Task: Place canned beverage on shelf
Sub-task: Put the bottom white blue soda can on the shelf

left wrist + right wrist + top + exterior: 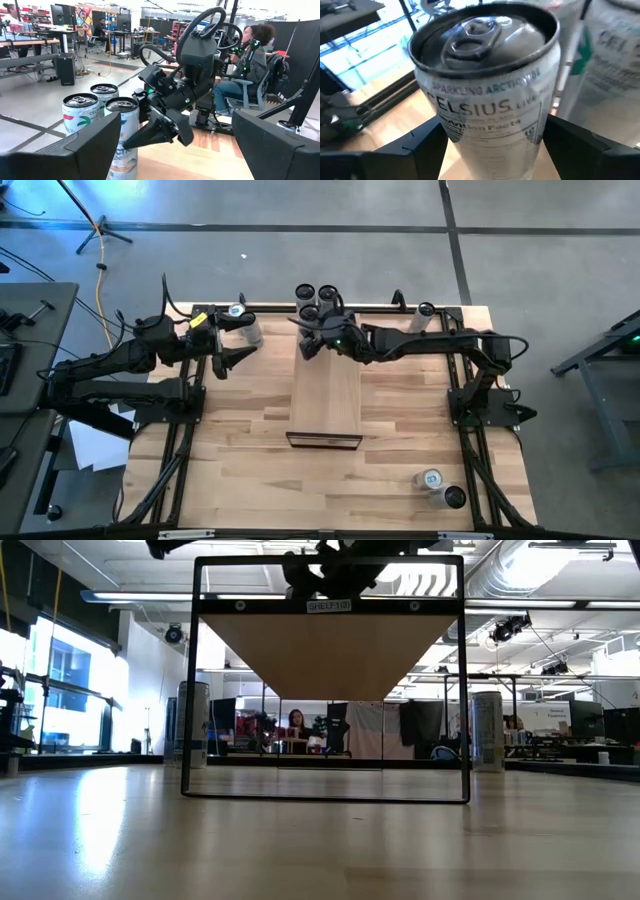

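The right gripper [492, 145] is straddling an upright can [487, 75] at the shelf's [325, 395] 12 o'clock end, fingers flanking its sides; whether they are pressing or parted cannot be told, the contact being cut off. Two more cans [328, 294] are standing just beyond. The left gripper [222, 362] is hovering wide open at 9 o'clock, empty.

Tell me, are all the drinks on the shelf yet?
Not yet. Three cans stand at the far end of the shelf. The right tool straddles the nearest one, jaws open around it. Left to do: two cans by the left tool, one at the far right, two near the front.
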Robot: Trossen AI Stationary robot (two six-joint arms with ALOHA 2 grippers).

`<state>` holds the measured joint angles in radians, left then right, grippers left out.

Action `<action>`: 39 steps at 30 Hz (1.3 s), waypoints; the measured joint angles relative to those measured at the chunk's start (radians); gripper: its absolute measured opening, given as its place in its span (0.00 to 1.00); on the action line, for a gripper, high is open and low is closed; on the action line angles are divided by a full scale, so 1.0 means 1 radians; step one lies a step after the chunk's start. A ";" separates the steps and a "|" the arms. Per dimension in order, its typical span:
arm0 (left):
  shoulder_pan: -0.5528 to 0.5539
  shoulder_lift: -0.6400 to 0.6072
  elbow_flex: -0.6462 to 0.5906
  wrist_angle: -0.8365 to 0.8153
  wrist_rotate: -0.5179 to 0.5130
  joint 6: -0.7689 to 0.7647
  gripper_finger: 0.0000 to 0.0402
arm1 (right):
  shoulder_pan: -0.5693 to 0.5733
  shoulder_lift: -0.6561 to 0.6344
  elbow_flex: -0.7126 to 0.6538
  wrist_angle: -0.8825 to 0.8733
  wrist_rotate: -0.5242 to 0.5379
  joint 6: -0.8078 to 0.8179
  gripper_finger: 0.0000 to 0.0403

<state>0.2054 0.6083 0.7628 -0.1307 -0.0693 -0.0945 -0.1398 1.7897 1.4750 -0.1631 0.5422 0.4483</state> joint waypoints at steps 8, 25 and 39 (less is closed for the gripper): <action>0.000 0.000 0.000 0.000 -0.015 -0.008 0.87 | 0.000 -0.003 0.000 0.026 0.002 0.025 0.73; 0.000 0.000 0.000 0.000 -0.017 -0.009 0.87 | -0.005 -0.003 0.000 0.032 -0.088 -0.049 0.74; 0.000 0.000 0.000 0.000 -0.019 -0.025 0.87 | -0.005 -0.005 0.000 0.022 -0.162 -0.126 0.98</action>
<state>0.2054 0.6083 0.7628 -0.1303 -0.0881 -0.1198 -0.1444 1.7852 1.4752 -0.1409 0.3801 0.3226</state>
